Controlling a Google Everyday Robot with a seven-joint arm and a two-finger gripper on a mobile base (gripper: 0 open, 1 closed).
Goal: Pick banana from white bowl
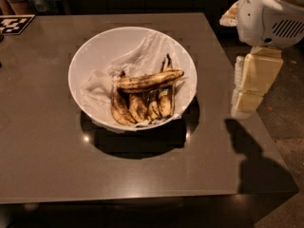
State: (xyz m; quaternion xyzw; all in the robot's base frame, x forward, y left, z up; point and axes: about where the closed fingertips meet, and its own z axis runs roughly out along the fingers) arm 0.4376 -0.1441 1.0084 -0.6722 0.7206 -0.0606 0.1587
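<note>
The white bowl (78, 63) stands on the brown table, lined with crumpled white paper (137, 56). The banana (149, 81), yellow with heavy brown spotting, lies crosswise on top of a joined bunch of darker bananas (141, 107) in the bowl's near right part. My gripper (247, 102), cream-coloured, hangs below the white arm housing (270, 13) at the table's right edge. It is to the right of the bowl, apart from it and empty-looking.
The brown table (47, 156) has its right edge just under the gripper and its front edge near the bottom of the view. A black-and-white marker tag (14, 23) lies at the far left corner. Speckled floor (289, 122) lies to the right.
</note>
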